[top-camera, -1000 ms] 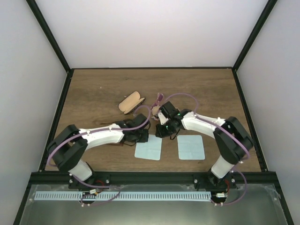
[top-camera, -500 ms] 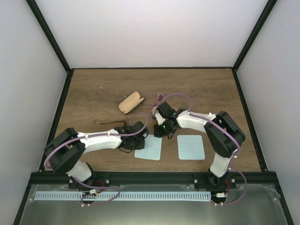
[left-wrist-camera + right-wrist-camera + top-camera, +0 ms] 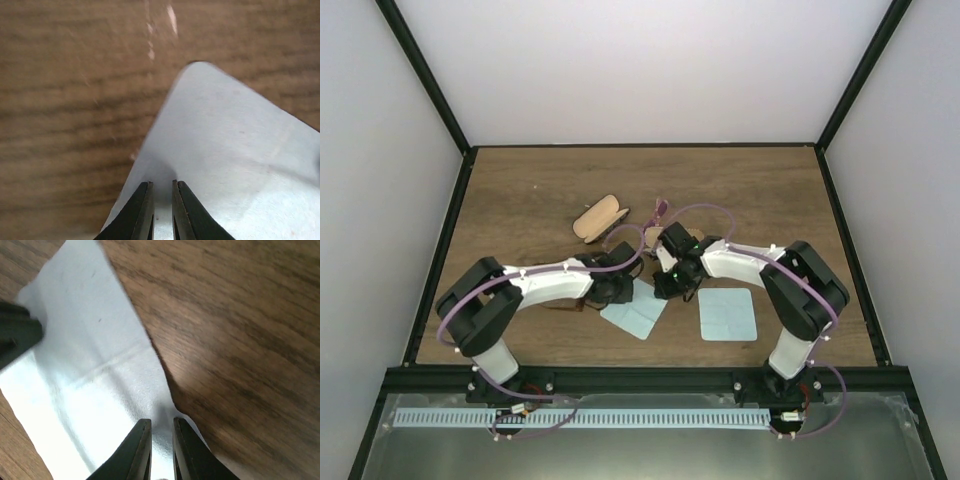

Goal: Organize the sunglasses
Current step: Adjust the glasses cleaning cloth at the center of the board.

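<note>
One pair of sunglasses [image 3: 564, 304] shows only as a thin reddish-brown sliver on the table, mostly hidden under my left forearm; a purple-pink pair lies in the open, right of the tan case. A light blue cloth [image 3: 638, 312] lies skewed between the two arms. My left gripper [image 3: 619, 289] is shut on the cloth's left edge; in the left wrist view its fingertips [image 3: 161, 184] pinch the pale fabric [image 3: 235, 150]. My right gripper [image 3: 666, 284] is shut on the cloth's far right corner; in the right wrist view the cloth [image 3: 85, 365] bunches between the narrow jaws [image 3: 161, 421].
A second light blue cloth [image 3: 727, 314] lies flat to the right. A tan oval case [image 3: 598, 218] rests behind the left gripper. A bit of another case [image 3: 652, 237] peeks out behind my right wrist. Black frame rails [image 3: 445, 230] border the wooden table.
The held cloth has turned from square to diagonal and slid slightly away from the near edge. The left gripper moved back and right; the right gripper stayed near the cloth's far corner.
</note>
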Tool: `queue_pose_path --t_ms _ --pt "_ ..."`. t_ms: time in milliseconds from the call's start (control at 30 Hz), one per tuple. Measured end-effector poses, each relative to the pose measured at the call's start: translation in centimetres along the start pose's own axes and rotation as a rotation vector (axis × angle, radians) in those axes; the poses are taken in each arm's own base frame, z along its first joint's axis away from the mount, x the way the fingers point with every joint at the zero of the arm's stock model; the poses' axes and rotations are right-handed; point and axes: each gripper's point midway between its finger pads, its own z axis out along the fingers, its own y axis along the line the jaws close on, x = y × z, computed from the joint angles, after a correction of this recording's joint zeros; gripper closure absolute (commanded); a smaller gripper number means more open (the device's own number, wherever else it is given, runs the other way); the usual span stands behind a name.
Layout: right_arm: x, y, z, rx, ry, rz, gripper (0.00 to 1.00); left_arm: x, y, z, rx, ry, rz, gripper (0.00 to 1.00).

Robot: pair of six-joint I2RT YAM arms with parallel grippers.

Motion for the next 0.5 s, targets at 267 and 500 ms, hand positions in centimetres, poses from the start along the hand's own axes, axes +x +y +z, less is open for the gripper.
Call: queue_pose_path --t_ms 267,500 --pt "1.7 -0.5 -0.6 0.027 0.043 0.021 0.86 -3.2 2.2 0.5 -0.037 -0.002 0.029 0.86" --pt "3.8 -0.7 -1.1 0.023 0.071 0.044 0.86 -5.6 0.8 1.4 -0.035 -0.005 0.117 0.85"
